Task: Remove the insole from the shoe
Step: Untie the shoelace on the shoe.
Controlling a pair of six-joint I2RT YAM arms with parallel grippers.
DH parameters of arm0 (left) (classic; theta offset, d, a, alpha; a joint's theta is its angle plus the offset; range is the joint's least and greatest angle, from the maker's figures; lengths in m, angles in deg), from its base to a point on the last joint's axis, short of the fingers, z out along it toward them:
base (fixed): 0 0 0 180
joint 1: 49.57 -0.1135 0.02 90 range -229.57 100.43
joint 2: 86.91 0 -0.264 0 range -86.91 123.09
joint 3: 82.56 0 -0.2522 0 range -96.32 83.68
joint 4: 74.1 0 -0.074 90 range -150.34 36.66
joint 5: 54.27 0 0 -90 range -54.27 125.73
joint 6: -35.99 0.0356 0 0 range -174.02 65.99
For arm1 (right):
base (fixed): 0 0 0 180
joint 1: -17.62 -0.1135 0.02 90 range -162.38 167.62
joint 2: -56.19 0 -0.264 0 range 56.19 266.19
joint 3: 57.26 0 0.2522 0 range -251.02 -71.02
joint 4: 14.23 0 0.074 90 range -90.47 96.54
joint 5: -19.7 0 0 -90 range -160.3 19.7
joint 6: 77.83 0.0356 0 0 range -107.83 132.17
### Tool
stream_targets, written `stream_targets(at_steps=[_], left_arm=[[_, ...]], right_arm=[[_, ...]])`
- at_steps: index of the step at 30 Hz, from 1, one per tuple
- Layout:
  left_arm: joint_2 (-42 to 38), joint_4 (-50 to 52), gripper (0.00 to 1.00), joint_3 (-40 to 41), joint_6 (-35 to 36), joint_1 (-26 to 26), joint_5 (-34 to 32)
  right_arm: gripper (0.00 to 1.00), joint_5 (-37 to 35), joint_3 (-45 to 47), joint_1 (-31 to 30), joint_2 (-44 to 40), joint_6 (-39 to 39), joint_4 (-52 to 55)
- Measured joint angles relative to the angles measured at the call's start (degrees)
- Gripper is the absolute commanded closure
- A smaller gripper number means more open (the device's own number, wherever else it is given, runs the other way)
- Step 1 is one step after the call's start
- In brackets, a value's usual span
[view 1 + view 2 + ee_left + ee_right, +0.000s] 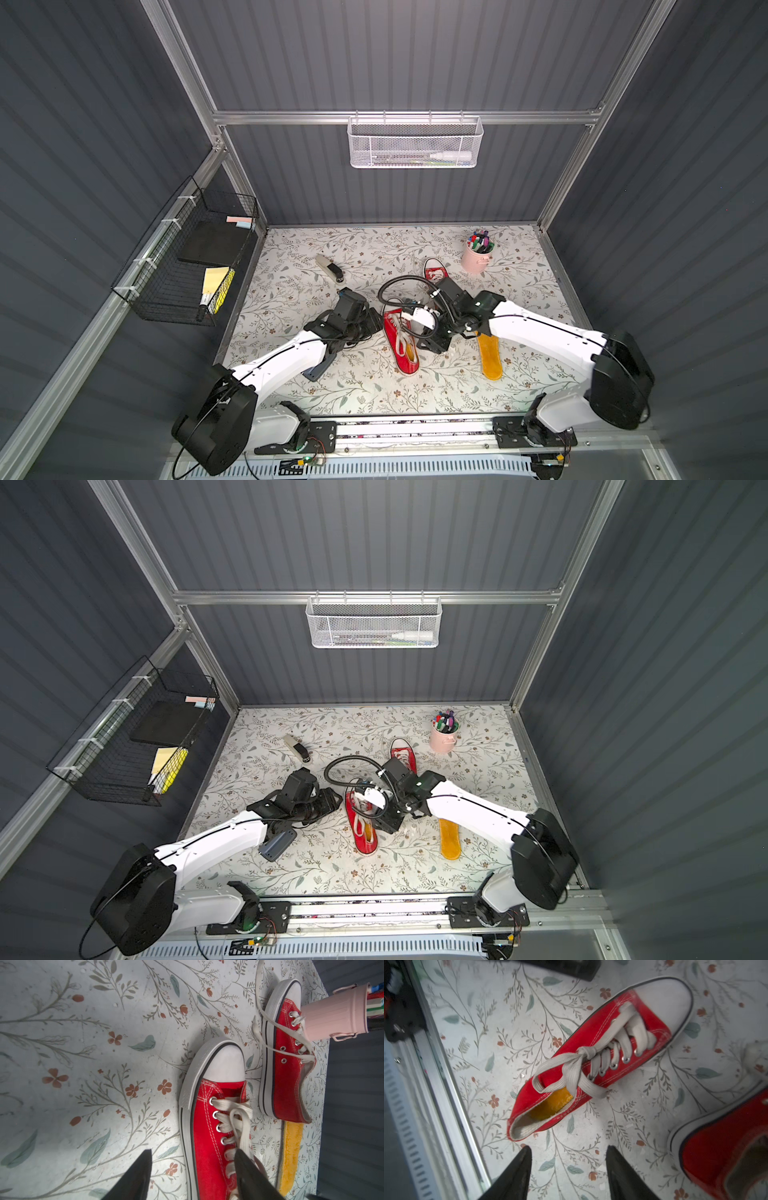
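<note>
A red shoe (400, 345) lies mid-table with its toe pointing away, and a yellow insole (550, 1103) shows inside its heel opening. A second yellow insole (489, 358) lies flat on the table to its right. A second red shoe (435, 270) sits farther back, partly hidden under the right arm. My left gripper (193, 1150) is open at the near shoe's left side, with one finger (247, 1167) over the laces and the other above the table. My right gripper (568, 1149) hangs open just right of that shoe, above bare table.
A pink cup of markers (477, 254) stands at the back right. A stapler (329, 268) lies at the back left. A grey-blue object (277, 845) lies under the left forearm. A black wire basket (187, 257) hangs on the left wall. A white mesh basket (415, 143) hangs on the back wall.
</note>
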Motion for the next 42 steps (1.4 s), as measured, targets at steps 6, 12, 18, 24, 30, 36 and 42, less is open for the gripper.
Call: stream_targets(at_steps=[6, 12, 18, 24, 30, 36, 42], left_arm=[[-1.1, 0.4, 0.33, 0.9, -0.5, 0.0, -0.2], [-0.7, 0.7, 0.33, 1.2, -0.9, 0.0, 0.0], [1.5, -0.3, 0.33, 1.2, -0.9, 0.0, 1.0], [4.4, -3.6, 0.32, 1.2, -1.1, 0.0, 3.1], [7.3, -6.9, 0.31, 1.2, -1.6, -0.1, 5.0], [10.7, -9.5, 0.32, 1.4, -2.5, -0.3, 6.3], [15.0, -13.0, 0.36, 0.4, -3.2, -0.5, 6.9]], right_arm=[[0.49, -2.4, -3.9, 0.1, 8.7, -10.6, -1.1], [0.51, -2.6, -5.2, 0.3, 10.4, -15.5, -1.9], [0.54, -1.3, -2.1, 2.1, 7.0, -18.7, -4.4], [0.6, -0.6, -1.3, 2.4, 7.0, -20.6, -6.3], [0.75, 2.1, -1.6, 2.4, 9.4, -20.3, -8.5], [1.0, 4.6, -1.7, 2.4, 9.4, -19.3, -10.6], [1.0, 5.5, -1.3, 2.4, 6.6, -16.9, -11.9]])
